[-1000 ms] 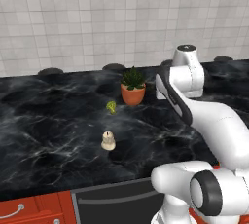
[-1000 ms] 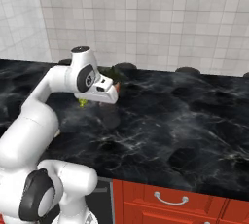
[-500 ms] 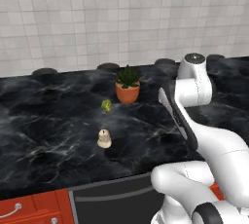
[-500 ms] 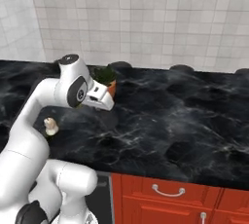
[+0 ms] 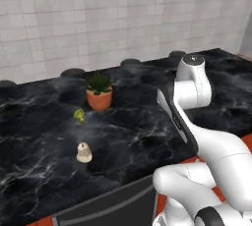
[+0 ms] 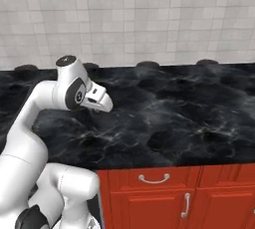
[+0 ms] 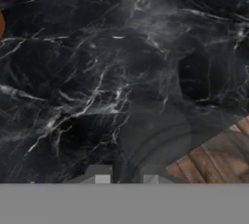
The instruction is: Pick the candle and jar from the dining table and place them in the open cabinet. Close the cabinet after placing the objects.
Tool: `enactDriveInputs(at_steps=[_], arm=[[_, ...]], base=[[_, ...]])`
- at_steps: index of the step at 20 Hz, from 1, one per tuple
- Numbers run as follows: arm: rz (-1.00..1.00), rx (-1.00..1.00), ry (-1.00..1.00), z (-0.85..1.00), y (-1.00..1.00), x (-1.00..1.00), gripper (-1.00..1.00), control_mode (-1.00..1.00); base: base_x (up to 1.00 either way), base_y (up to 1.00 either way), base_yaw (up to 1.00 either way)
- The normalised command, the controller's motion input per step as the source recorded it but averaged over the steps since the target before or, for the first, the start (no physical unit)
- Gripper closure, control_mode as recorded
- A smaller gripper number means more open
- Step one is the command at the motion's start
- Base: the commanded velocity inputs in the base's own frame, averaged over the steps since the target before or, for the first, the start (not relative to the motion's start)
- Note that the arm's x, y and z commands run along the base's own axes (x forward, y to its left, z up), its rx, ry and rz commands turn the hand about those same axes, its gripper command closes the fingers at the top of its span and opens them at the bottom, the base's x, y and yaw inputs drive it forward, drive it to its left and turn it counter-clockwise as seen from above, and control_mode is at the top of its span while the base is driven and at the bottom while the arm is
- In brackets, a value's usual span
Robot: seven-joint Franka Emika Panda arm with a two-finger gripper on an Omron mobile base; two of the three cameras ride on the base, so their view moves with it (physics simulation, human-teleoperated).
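Since a second earlier our base had swung right. Our end effector (image 6: 107, 107), jaws narrow, seemed to hold nothing; the squat cream-white candle (image 5: 84, 153) sat outside the hand view, so we risked leaving it.

You see the terracotta plant pot (image 7: 1, 23) cut to a sliver at the hand view's left edge. The arm's own links hide the gripper in the left base view, and the dining table (image 5: 44, 136) runs past the frame.
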Motion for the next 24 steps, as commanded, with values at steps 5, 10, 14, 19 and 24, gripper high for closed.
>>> enactDriveInputs(at_steps=[5,10,14,19,24], arm=[[0.0,0.0,0.0,0.0,0.0,0.0,1.0,1.0],[0.0,0.0,0.0,0.0,0.0,0.0,1.0,1.0],[0.0,0.0,0.0,0.0,0.0,0.0,1.0,1.0],[0.0,0.0,0.0,0.0,0.0,0.0,1.0,1.0],[0.0,0.0,0.0,0.0,0.0,0.0,1.0,1.0]], base=[[-0.16,-0.21,-0.47],[-0.02,-0.12,-0.49],[0.0,-0.17,-0.52],[0.0,-0.22,-0.55],[0.0,-0.25,-0.55]])
